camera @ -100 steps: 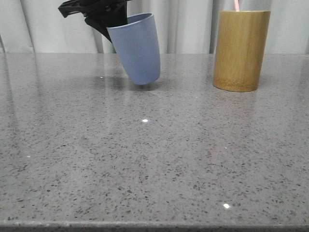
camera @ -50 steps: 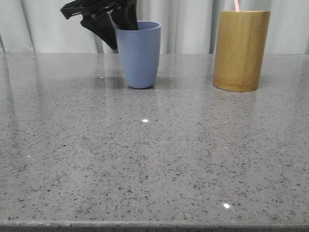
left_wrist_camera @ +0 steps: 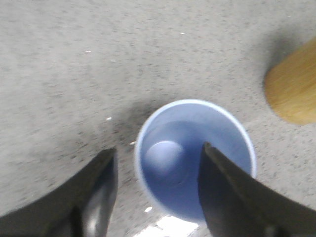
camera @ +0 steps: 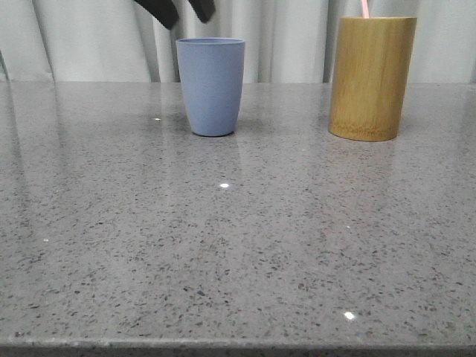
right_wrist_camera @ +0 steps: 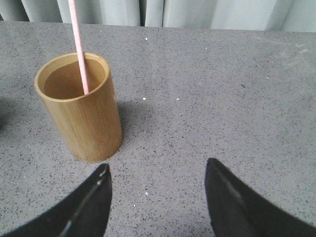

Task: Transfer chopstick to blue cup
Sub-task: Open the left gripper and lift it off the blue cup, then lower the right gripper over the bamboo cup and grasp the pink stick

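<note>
The blue cup (camera: 211, 85) stands upright and empty on the grey table, left of centre. My left gripper (camera: 182, 9) is open just above its rim at the top of the front view; in the left wrist view my left gripper (left_wrist_camera: 158, 153) hangs over the cup (left_wrist_camera: 187, 148), apart from it. One pale pink chopstick (right_wrist_camera: 79, 47) leans inside the bamboo cylinder (right_wrist_camera: 81, 111); only its tip (camera: 364, 7) shows in the front view. My right gripper (right_wrist_camera: 157, 170) is open and empty beside the cylinder, above bare table.
The tall yellow-brown bamboo cylinder (camera: 370, 78) stands to the right of the blue cup, with a gap between them. A pale curtain hangs behind the speckled grey table (camera: 238, 245).
The blue cup went from tilted in my left gripper to standing upright on the table. My left gripper let go of it and rose above the rim.
</note>
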Motion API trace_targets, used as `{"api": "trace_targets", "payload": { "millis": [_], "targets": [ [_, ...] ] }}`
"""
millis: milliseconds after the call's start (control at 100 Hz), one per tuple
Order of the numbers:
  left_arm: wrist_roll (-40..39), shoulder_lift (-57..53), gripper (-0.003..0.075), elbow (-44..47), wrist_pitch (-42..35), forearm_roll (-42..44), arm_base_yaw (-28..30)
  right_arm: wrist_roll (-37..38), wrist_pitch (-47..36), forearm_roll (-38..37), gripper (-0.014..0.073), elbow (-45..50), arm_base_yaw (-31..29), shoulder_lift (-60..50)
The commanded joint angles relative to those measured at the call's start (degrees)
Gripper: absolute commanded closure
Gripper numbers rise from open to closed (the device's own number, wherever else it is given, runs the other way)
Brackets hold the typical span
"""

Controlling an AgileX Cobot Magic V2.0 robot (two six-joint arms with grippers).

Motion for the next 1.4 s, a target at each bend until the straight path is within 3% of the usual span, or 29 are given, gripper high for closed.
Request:
{"api": "trace_targets", "payload": {
  "millis": [0,180,720,1040,1390],
  "targets": [
    [-2.95,-5.76,0.0396,-2.02,-0.65,4.76,0.32,-0.38,-3.71,-0.64,0.016,-1.99,0.03,-0.17],
    [-8.1,-11.25,0.0397,2.25,1.09,14.32,1.48,-0.38,-3.71,-0.64,0.016,-1.99,0.03,-0.17],
    [-8.23,-37.83,0.0396,33.82,-10.09,14.45,13.45,-0.38,-3.97,-0.3,0.016,-2.77,0.85,0.02],
    [-8.0,-53.89,0.0397,48.09,-12.68,15.93,14.04,-0.38,-4.6,0.0,0.016,-12.37,8.14,8.71],
    [-8.0,-62.95,0.0397,52.84,-12.45,15.93,14.04,-0.38,-4.67,1.46,0.016,-25.96,9.81,22.77]
  ]
}}
